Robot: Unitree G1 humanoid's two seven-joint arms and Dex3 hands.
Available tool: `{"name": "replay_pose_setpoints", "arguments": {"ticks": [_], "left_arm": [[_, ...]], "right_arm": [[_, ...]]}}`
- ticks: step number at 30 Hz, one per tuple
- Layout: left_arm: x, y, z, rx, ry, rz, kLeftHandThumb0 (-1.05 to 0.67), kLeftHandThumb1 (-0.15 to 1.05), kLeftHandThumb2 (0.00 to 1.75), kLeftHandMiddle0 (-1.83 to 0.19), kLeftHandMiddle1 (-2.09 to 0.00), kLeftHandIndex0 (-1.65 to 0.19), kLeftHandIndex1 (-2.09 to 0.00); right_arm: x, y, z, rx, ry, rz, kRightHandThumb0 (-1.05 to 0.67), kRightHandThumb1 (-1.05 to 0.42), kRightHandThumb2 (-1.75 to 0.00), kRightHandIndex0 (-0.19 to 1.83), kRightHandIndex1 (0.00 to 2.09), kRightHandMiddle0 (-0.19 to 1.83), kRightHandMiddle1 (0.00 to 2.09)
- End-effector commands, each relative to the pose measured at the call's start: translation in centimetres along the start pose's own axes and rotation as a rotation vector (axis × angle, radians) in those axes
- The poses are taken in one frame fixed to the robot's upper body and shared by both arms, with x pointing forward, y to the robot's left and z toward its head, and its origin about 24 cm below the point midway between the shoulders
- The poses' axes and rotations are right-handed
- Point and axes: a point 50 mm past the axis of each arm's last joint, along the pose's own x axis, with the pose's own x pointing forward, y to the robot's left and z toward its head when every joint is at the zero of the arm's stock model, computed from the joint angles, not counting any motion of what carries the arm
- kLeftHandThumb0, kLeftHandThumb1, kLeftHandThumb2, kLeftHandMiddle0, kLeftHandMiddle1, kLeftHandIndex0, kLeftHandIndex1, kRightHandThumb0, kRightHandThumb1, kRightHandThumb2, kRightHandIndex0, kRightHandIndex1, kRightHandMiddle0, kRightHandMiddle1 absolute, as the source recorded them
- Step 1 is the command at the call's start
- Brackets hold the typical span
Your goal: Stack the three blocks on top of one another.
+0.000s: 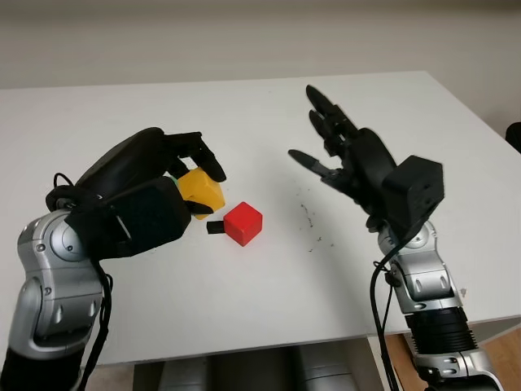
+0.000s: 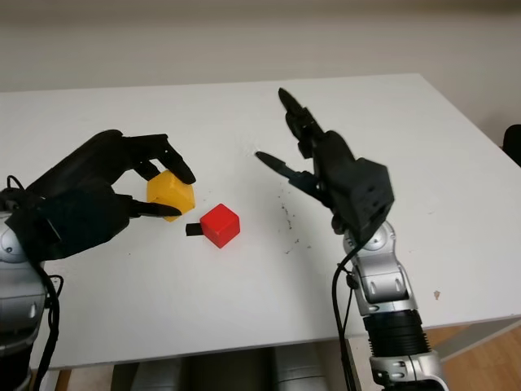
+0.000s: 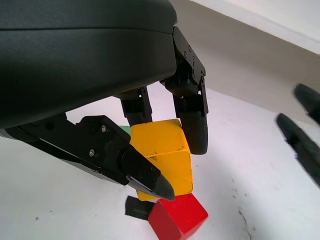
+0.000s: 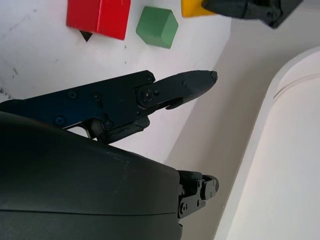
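Our left hand (image 1: 175,183) grips the yellow block (image 1: 201,191), held in the air, well higher than the red block (image 1: 242,223) on the white table (image 1: 244,122). A green block (image 4: 157,26) sits near them. Our right hand (image 1: 342,159) is open above the table, holding nothing.

Yellow block (image 1: 201,190), red block (image 1: 242,223), green block (image 4: 157,26); white table (image 1: 244,122), black robot hand (image 1: 134,199).
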Motion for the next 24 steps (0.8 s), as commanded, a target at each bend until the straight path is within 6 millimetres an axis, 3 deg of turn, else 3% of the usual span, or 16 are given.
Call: {"name": "replay_pose_setpoints", "arguments": {"ticks": [1, 9, 24], "left_arm": [[0.6, 0.4, 0.6, 0.026, -0.027, 0.0, -0.07, 0.89, 0.05, -0.64, -1.21, -0.51, -1.23], [2.1, -0.4, 1.3, 0.091, -0.062, -0.048, -0.06, 0.9, 0.05, -0.63, -1.19, -0.5, -1.22], [3.8, -1.8, 1.9, 0.138, -0.078, -0.097, -0.08, 0.88, 0.05, -0.65, -1.23, -0.49, -1.19]], "right_arm": [[-0.1, 0.4, 0.0, -0.019, -0.009, 0.003, -0.64, -1.05, -0.25, 0.11, 0.08, 0.13, 0.13], [0.2, 1.2, 0.1, -0.048, -0.06, -0.013, -0.72, -1.05, -0.53, 0.09, 0.06, 0.09, 0.09], [0.4, 1.0, 0.3, -0.029, -0.107, -0.129, -0.72, -1.05, -0.56, 0.07, 0.05, 0.09, 0.07]]}}
